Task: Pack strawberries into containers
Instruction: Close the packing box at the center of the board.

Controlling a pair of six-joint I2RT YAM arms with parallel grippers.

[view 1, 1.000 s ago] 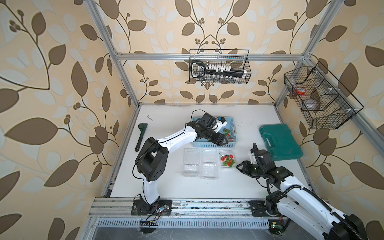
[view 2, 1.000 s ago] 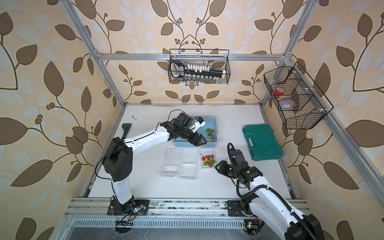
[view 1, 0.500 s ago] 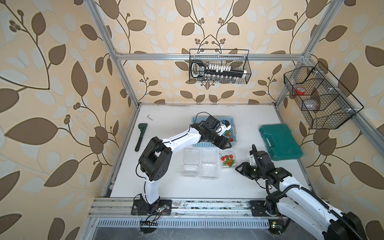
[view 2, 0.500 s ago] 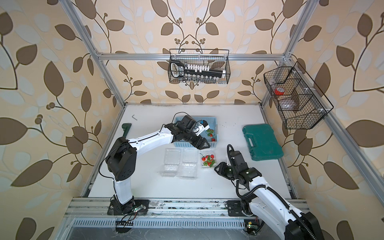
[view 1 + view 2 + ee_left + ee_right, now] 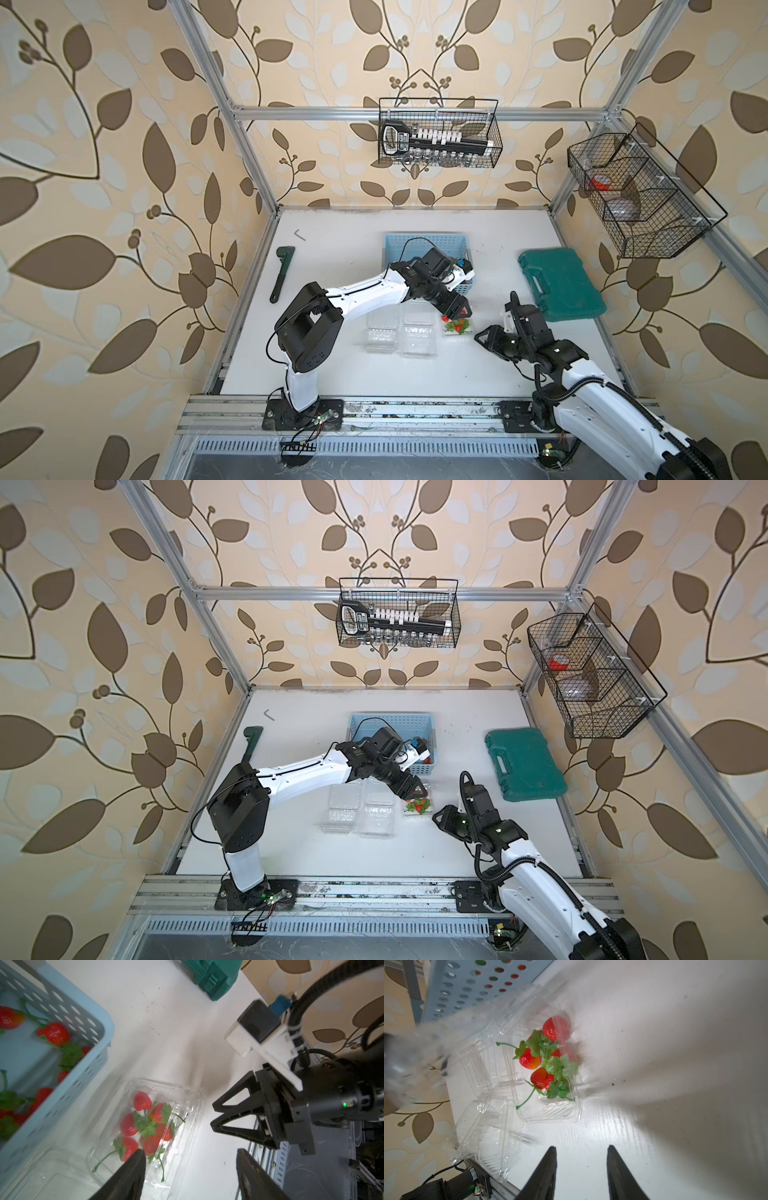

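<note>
**Filled container sits under the left jaws, with the right jaws just beside it**

Furthest left among the containers, two clear ones stand open and empty: the outer container (image 5: 379,332) and the middle container (image 5: 417,337), side by side. The left arm (image 5: 365,293) reaches over them, past the front of the blue basket (image 5: 424,240), where loose strawberries (image 5: 53,1032) wait. The left jaws hang spread well apart with nothing between them. In both top views they are above the basket-side end of the filled container (image 5: 193,1103). In the left wrist view one finger (image 5: 131,1172) overlaps that container and the other stands over bare surface beside it, so they look off-centre rather than square above it.

The container holds about six packed strawberries (image 5: 529,1060) in a heap, stems tangled (one stem seems to poke out toward the middle container). With the lid folded back, its long axis runs from the basket toward the front rail.

Just to its right are the right jaws, at the end of the right arm (image 5: 582,374). They are also parted and empty, held low and pointing at the container's side without touching it.

Both arms are close, but the left is nearer, being overhead. If the lid is to be shut next, it appears to lie almost directly beneath the left jaws. If more fruit is wanted, the basket is just behind them.
</note>
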